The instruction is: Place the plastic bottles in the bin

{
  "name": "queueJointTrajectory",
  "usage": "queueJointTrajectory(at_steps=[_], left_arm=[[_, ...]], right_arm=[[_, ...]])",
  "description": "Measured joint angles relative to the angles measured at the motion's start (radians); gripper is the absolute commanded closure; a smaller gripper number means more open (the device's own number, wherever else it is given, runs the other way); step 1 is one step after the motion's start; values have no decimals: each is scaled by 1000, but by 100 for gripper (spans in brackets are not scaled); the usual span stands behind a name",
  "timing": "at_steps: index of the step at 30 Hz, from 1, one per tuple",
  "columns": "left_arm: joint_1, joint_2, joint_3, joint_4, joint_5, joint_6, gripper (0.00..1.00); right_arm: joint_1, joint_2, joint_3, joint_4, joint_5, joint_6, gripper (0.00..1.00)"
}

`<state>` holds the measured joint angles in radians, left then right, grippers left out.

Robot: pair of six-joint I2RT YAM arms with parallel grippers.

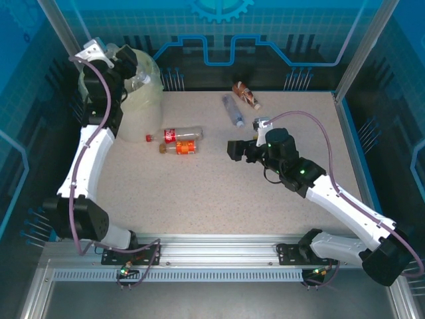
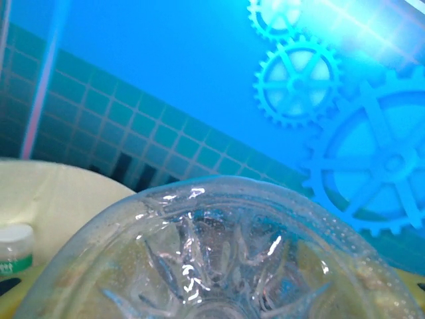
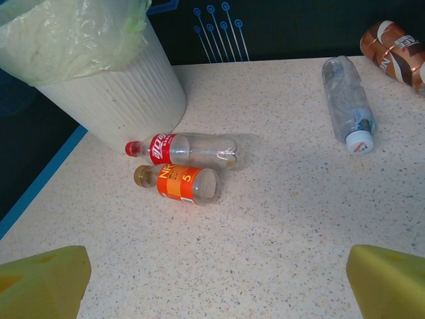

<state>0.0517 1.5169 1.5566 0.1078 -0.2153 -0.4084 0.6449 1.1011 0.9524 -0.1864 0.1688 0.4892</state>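
Over the bin (image 1: 143, 113), the left gripper (image 1: 131, 70) clamps a clear bottle (image 2: 219, 266) for dropping; the right gripper (image 1: 234, 149) hovers, fingers apart.

Red-label bottle (image 3: 182, 147) beside orange-label bottle (image 3: 178, 183) near bin (image 3: 113, 100), clear bottle (image 3: 348, 106) near brown bottle (image 3: 393, 50), right pincer (image 3: 218, 292) spread wide

left end effector (image 1: 133, 70) raised high, gripping a plastic bottle (image 2: 219, 259); right end effector (image 3: 216, 282) lower, spread wide.
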Motion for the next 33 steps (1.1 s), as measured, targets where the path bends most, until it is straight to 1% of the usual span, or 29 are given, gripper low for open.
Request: queueJointTrajectory(at_steps=[5, 9, 14, 18, 20, 21, 22, 25, 29, 33], left_arm=[[66, 116, 102, -20, 19, 0, 42], [88, 170, 119, -29, 65, 1, 41], [116, 235, 145, -51, 175, 35, 39], [123, 291, 193, -96, 298, 84, 35], [123, 324, 240, -135, 360, 107, 29], [122, 341, 266, -154, 389, 119, 22], [122, 351, 285, -172, 406, 126, 17], [122, 373, 341, -229, 425, 148, 10], [122, 376, 404, -298, 414, 144, 2], [122, 374, 447, -349, 368, 106, 1]], right_arm=[[0, 0, 0, -6, 8, -3, 0], [0, 0, 0, -11, 7, -15, 0], [-1, 0, 0, -34, 7, -24, 0], [-4, 0, 0, -46, 7, -27, 0], [-5, 0, 0, -51, 7, -27, 0], [-5, 0, 0, -53, 8, -27, 0], [-5, 0, 0, -55, 9, -26, 0], [-5, 0, 0, -62, 24, -18, 0], [-5, 0, 0, -70, 45, -2, 0], [-6, 0, 0, -76, 61, 9, 0]])
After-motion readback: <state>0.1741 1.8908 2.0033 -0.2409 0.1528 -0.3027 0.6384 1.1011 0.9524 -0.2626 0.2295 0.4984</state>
